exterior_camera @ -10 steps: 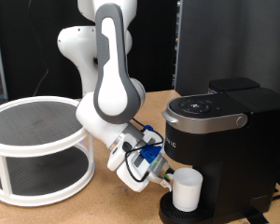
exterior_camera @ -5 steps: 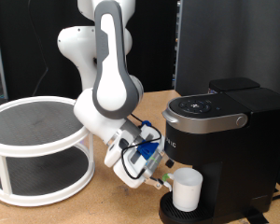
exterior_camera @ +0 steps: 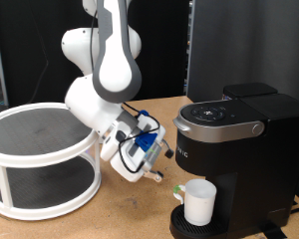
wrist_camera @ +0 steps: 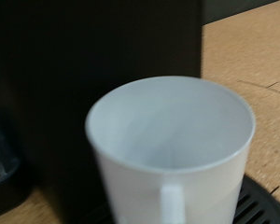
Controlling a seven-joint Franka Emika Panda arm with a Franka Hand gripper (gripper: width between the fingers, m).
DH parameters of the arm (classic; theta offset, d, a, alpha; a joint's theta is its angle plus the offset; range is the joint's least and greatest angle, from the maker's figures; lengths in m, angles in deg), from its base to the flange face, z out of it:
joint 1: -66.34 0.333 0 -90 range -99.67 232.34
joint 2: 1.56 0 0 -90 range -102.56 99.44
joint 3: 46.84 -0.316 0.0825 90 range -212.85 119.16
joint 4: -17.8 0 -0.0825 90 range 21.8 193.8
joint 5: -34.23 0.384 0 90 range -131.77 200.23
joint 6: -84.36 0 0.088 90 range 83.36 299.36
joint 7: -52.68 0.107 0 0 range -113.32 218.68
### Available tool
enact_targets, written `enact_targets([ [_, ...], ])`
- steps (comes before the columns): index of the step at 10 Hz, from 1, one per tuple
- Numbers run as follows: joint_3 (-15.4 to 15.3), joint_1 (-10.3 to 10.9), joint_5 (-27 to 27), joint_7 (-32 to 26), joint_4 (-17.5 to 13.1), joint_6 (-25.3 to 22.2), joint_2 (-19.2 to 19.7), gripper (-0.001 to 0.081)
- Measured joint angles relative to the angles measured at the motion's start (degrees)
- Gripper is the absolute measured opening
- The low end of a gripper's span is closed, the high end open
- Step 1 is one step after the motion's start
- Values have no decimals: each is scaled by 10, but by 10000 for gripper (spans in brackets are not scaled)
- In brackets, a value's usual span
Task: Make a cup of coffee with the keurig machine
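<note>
Exterior view first: your gripper (exterior_camera: 157, 176) hangs free at about 9 o'clock from the cup (exterior_camera: 198, 202), near it but apart, with nothing between the fingers. Those fingers stand apart, as you can tell from here; the tips are small but visible against the table, below the blue wrist hardware. The cup stands upright on the round drip tray (exterior_camera: 179, 220) at the foot of the keurig machine (exterior_camera: 234, 149), under the brew head, and the lid with its silver-grey handle (exterior_camera: 257, 128) looks shut. A white two-tier rack (exterior_camera: 40, 159) sits well off at 9 o'clock on the wooden table (exterior_camera: 110, 221).

Risk here, as a judgement: the wrist is tilted low and close to the tray, so any sideways sweep toward 3 o'clock could clip the cup and slide it off centre or tip it (an empty mug gives little resistance).

Wrist view: the cup fills the picture, its open mouth empty and its handle (wrist_camera: 172, 202) facing the camera, the machine's black body dark behind it. No fingers show, so this view settles nothing about the claw. You are looking straight at the handle, which is the part a fingertip would catch first if the arm drifts forward; a snag there would spin the cup out from under the spout.
</note>
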Motion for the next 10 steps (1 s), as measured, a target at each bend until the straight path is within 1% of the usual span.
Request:
enact_targets([
  [2,15,-15,-65,27,30,-20,-37,805],
  [3,24,-23,-88,34,43,-32,-56,805],
  [4,29,-29,-99,36,58,-41,-78,805],
  [5,28,-29,-98,36,57,-41,-76,805],
  [6,30,-29,-98,34,57,-52,-76,805],
  [8,47,-38,-101,35,57,-112,-91,805],
  [10,62,-48,-108,52,58,-155,-125,805],
])
